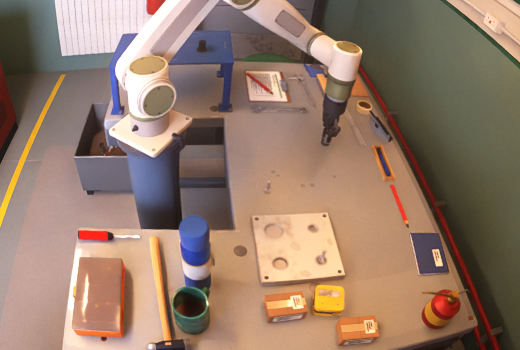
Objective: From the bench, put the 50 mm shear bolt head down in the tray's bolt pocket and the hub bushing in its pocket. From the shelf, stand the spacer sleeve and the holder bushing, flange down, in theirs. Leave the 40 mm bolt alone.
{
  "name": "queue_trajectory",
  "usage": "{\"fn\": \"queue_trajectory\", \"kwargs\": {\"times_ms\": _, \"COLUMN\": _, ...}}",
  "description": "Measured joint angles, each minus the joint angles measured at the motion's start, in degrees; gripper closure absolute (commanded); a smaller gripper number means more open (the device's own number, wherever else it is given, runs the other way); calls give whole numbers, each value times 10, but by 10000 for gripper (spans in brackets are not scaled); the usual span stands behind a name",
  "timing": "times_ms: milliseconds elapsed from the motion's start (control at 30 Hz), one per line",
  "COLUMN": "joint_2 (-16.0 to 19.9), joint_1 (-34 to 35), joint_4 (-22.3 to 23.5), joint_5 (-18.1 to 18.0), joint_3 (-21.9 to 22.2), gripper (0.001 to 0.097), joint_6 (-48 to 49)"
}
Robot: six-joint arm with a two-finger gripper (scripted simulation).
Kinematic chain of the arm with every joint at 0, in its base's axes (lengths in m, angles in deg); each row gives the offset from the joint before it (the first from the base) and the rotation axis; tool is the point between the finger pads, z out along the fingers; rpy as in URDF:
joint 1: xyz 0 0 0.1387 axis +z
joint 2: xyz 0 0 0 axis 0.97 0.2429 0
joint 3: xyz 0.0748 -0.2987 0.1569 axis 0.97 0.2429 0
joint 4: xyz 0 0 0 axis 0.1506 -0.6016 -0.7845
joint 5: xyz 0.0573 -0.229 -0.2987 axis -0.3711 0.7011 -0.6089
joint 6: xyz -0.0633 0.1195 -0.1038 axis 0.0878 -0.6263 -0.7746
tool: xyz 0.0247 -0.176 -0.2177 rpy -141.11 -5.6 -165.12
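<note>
A bolt (pixel 321 258) stands upright in the near right pocket of the grey tray (pixel 297 247), whose other three pockets show nothing in them. A second small bolt (pixel 267 187) lies on the bench beyond the tray, apart from it. A dark bushing (pixel 202 45) sits on the blue shelf at the back. My gripper (pixel 326 141) points down at the bench well beyond the tray, to its right. Whatever lies under its tips is hidden. Its fingers are closing, and I cannot tell whether they hold anything.
Behind the work lie a clipboard (pixel 266 85), a wrench (pixel 278 109) and a tape roll (pixel 364 106). A ruler, pencils and a blue notebook (pixel 429 253) line the right edge. Boxes (pixel 285 306), a mug (pixel 190 309) and a blue cylinder (pixel 194 252) crowd the near edge.
</note>
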Motion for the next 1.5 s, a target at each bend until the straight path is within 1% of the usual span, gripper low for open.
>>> {"fn": "queue_trajectory", "kwargs": {"times_ms": 367, "joint_2": 0, "joint_1": 0, "joint_4": 0, "joint_5": 0, "joint_3": 0, "gripper": 901, "joint_6": 0}}
{"fn": "queue_trajectory", "kwargs": {"times_ms": 533, "joint_2": 0, "joint_1": 0, "joint_4": 0, "joint_5": 0, "joint_3": 0, "gripper": 901, "joint_6": 0}}
{"fn": "queue_trajectory", "kwargs": {"times_ms": 933, "joint_2": -17, "joint_1": 0, "joint_4": 0, "joint_5": -19, "joint_3": -3, "gripper": 901, "joint_6": 0}}
{"fn": "queue_trajectory", "kwargs": {"times_ms": 1233, "joint_2": -20, "joint_1": 0, "joint_4": 0, "joint_5": -24, "joint_3": -3, "gripper": 901, "joint_6": 0}}
{"fn": "queue_trajectory", "kwargs": {"times_ms": 1367, "joint_2": -35, "joint_1": 0, "joint_4": 0, "joint_5": -44, "joint_3": -7, "gripper": 901, "joint_6": 0}}
{"fn": "queue_trajectory", "kwargs": {"times_ms": 1500, "joint_2": -65, "joint_1": 0, "joint_4": 0, "joint_5": -86, "joint_3": -20, "gripper": 901, "joint_6": 0}}
